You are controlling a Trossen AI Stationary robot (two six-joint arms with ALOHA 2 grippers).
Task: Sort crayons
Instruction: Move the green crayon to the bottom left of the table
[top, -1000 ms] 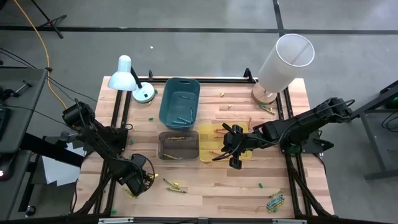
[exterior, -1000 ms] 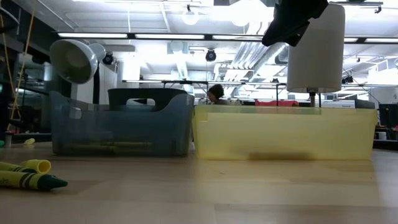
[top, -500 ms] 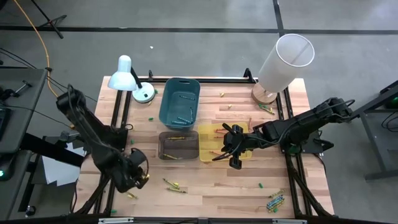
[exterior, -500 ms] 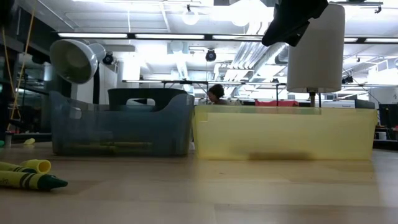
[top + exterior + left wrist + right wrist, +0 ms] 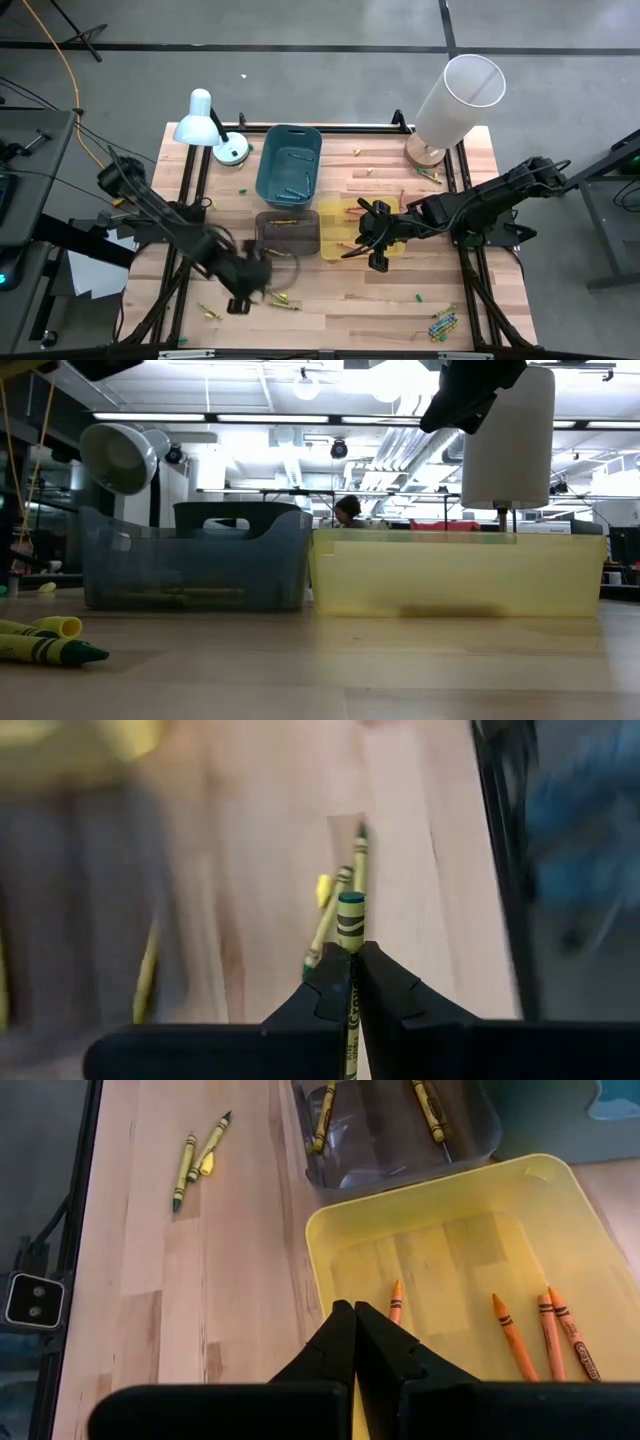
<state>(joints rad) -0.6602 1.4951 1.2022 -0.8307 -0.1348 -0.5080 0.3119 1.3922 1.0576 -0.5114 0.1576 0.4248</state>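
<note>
left gripper (image 5: 350,982) pinching a green crayon (image 5: 349,920) above the table (image 5: 340,300), right gripper (image 5: 354,1323) pressed together over the yellow bin (image 5: 440,1230)

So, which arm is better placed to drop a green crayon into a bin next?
The left. Its gripper is already shut on a green crayon, close to the clear bin. The right gripper is shut and empty above the yellow bin.

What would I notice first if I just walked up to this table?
Probably the left gripper, shut on a green crayon, above the table's front near the smoky bin. Next, the yellow bin in the middle, with orange crayons in it and the right gripper shut above it. Then the tall white cylinder at the back right corner.
</note>
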